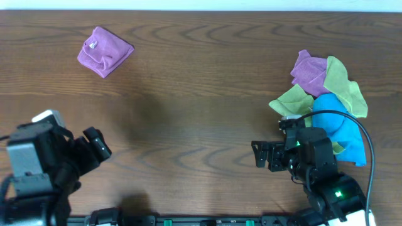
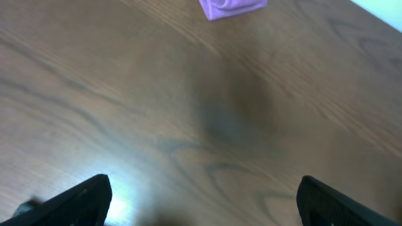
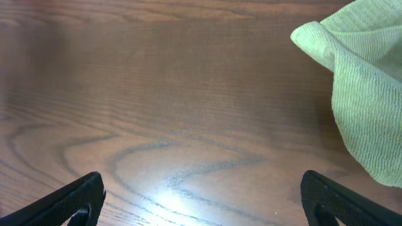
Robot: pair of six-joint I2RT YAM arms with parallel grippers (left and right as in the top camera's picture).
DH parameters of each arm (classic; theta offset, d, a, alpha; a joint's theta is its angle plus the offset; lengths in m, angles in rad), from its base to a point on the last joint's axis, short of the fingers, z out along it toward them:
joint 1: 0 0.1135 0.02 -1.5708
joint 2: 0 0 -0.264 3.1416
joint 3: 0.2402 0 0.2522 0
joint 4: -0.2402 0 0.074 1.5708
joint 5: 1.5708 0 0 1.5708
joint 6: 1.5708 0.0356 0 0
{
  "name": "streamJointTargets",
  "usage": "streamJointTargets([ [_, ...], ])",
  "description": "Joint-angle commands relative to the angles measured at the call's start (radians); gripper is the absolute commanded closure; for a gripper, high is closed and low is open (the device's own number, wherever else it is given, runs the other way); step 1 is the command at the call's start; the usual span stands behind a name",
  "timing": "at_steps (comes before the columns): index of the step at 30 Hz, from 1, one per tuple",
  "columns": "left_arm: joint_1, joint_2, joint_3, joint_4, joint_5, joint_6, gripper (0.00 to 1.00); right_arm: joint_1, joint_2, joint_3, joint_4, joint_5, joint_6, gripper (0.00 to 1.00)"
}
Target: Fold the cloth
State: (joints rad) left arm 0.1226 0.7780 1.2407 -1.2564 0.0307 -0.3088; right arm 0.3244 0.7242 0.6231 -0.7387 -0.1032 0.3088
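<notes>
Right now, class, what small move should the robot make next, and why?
Probably ease the right gripper toward the green cloth at the edge of the pile. That gripper is open, empty and closest to it. The folded purple cloth looks finished, while the pile is crumpled.

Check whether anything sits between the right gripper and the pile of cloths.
Nothing visible does. The right gripper, jaws open, sits beside the cloth pile. Only bare wooden table separates it from the nearest green cloth.
</notes>
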Motion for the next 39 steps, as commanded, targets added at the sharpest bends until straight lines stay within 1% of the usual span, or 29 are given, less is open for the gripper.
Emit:
streamJointTargets([
  [1, 0.001, -0.092, -0.141, 0.084, 0.018, 0.027, 0.05, -0.007, -0.004, -0.004, 0.000, 0.006, 0.016, 0.01],
  [5, -0.003, -0.226, -0.327, 0.230, 0.050, 0.078, 0.05, -0.007, -0.004, -0.004, 0.000, 0.006, 0.016, 0.01],
  [8, -0.015, -0.328, -0.454, 0.310, 0.048, 0.081, 0.05, -0.007, -0.004, -0.004, 0.000, 0.006, 0.016, 0.01],
  [11, -0.027, -0.423, -0.562, 0.358, 0.049, 0.098, 0.05, -0.007, -0.004, -0.004, 0.000, 0.006, 0.016, 0.01],
  [16, -0.055, -0.563, -0.702, 0.381, 0.048, 0.131, 0.05, -0.007, -0.004, -0.004, 0.000, 0.006, 0.016, 0.01],
  [21, -0.093, -0.645, -0.782, 0.384, 0.047, 0.162, 0.05, -0.007, -0.004, -0.004, 0.000, 0.006, 0.016, 0.01],
  [27, -0.113, -0.731, -0.878, 0.385, 0.047, 0.267, 0.05, -0.007, -0.004, -0.004, 0.000, 0.006, 0.016, 0.01],
  [34, -0.113, -0.757, -0.933, 0.374, 0.040, 0.288, 0.05, -0.007, -0.004, -0.004, 0.000, 0.006, 0.016, 0.01],
  [39, -0.113, -0.757, -0.936, 0.362, 0.039, 0.343, 0.05, -0.007, -0.004, -0.004, 0.000, 0.006, 0.016, 0.01],
])
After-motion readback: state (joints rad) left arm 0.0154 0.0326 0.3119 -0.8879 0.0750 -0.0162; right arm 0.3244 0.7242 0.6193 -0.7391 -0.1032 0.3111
